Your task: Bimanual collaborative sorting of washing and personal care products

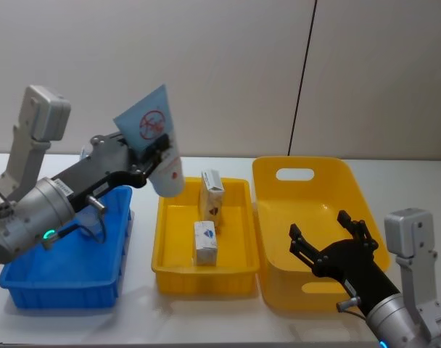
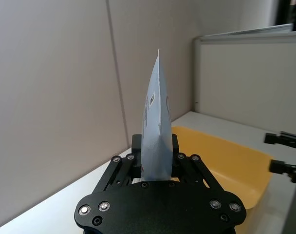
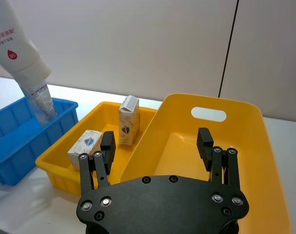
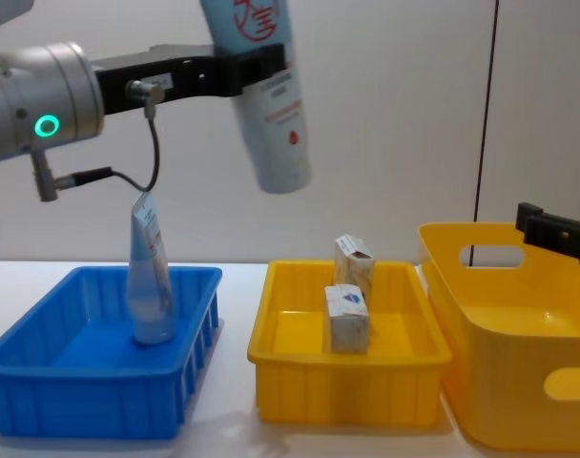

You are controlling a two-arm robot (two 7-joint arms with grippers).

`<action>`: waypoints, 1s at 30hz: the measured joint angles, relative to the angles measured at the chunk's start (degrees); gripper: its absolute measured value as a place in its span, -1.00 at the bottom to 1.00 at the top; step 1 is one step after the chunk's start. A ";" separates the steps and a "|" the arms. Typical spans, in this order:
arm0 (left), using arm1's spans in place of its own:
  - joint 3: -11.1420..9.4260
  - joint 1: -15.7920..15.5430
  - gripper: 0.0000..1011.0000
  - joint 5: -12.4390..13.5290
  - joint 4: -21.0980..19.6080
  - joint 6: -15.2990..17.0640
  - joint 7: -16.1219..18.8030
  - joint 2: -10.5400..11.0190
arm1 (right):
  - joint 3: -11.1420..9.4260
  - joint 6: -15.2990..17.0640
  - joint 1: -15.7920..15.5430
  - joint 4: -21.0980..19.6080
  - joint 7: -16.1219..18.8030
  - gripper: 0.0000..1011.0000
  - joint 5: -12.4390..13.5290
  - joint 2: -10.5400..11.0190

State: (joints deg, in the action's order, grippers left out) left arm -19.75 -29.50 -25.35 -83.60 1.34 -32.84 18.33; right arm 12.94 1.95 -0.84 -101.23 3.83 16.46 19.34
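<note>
Left claw up high, above the gap between blue bin and yellow tray, pinching the held tube around its middle. Right claw low over the big yellow bin, fingers spread wide, nothing between them. In chest view, just a black bit of it at the right edge.

White table under everything, near edge cut off in head view.

Big yellow bin on the right, touching or just beside the tray, cannot tell which. Floor partly covered by the right claw.

Blue bin on the left, a good part behind the left arm in head view.

Yellow tray in the middle, between the two bins.

Held tube tilted, flat crimped end up, round end down, hanging over the tray's left rim and well clear of it. Upper part cut off by the top edge in chest view. Edge-on in left wrist view, logo hidden there. Cap hard to make out.

Second tube standing in the blue bin, crimped end up, slight lean.

Rear carton upright toward the tray's back. Front carton near the tray's middle, covering the rear one's lower part in chest view. Print on both too small to read, only a blue mark on the front one and a dark one on the rear.
</note>
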 joint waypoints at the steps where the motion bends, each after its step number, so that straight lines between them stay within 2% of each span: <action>1: -0.18 -0.24 -0.48 -0.22 0.14 0.03 -0.55 0.00 | 0.00 0.00 0.00 0.00 0.00 0.99 0.00 0.00; 7: -2.00 -2.56 -0.47 -2.35 1.81 0.46 -5.77 -0.21 | 0.00 0.00 0.00 0.00 0.00 0.99 0.00 0.00; 15: -3.81 -4.78 -0.48 -4.00 3.34 1.02 -9.81 -0.69 | 0.08 0.12 0.09 -0.02 0.29 0.99 -0.06 0.03; 25: -4.88 -6.12 -0.48 -5.03 4.23 1.39 -12.27 -0.98 | 0.88 0.96 1.19 -0.49 3.22 0.99 -0.05 0.99; 30: -5.26 -6.56 -0.48 -5.37 4.50 1.54 -13.08 -1.07 | 1.67 1.64 2.26 -0.89 5.76 0.99 0.02 1.84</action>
State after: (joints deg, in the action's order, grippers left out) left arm -25.01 -36.06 -30.71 -79.10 2.88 -45.92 17.26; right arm 14.61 3.59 1.42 -102.11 9.58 16.48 21.18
